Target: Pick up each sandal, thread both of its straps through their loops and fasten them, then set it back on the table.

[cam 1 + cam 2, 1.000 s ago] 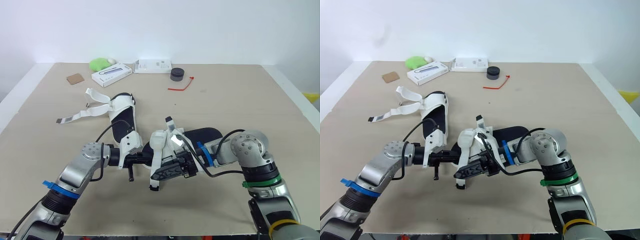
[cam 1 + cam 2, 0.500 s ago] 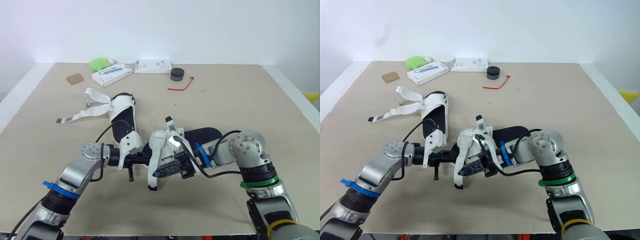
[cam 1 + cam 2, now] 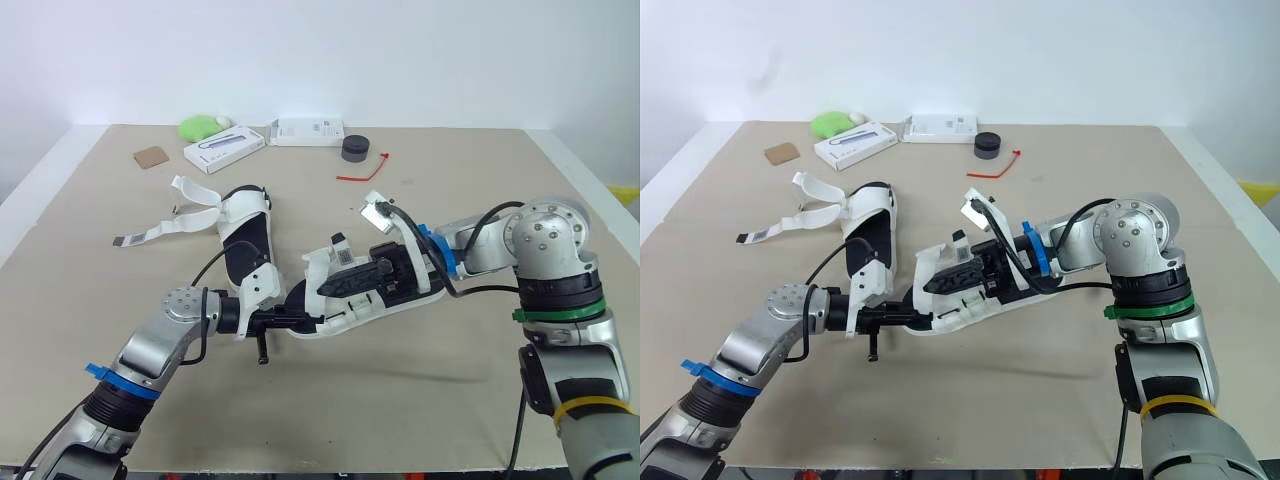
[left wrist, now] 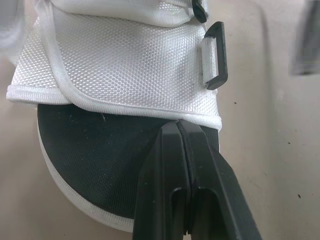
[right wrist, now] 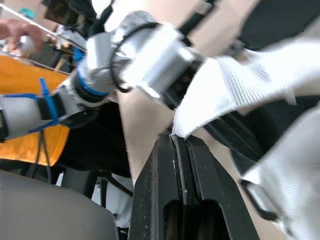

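The sandal (image 3: 362, 311) lies on the bench (image 3: 450, 180) near its middle, with one end by the left hand (image 3: 298, 316) and the other toward the right arm. In the left wrist view that hand's two fingers are pressed together with no gap, pinching the rim where the white woven upper meets the dark footbed. Beyond the fingertips a black loop (image 4: 216, 55) sits on the upper. The rest of the sandal is cut off by the edges of that view.

The right hand (image 5: 175, 137) is likewise fully closed, nipping the edge of a white strap (image 5: 240, 85). That view is blurred, so I cannot tell which of the two straps this is, or whether it has passed through any loop. From the head, the right hand's black fingers lie across the top of the sandal and hide the straps and loops beneath them.

The second sandal (image 3: 246, 232) lies flat on the bench just behind the left hand, its loose straps (image 3: 165, 228) trailing out to the robot's left, unfastened. Small boxes (image 3: 223, 150) and oddments sit along the far edge, well apart.
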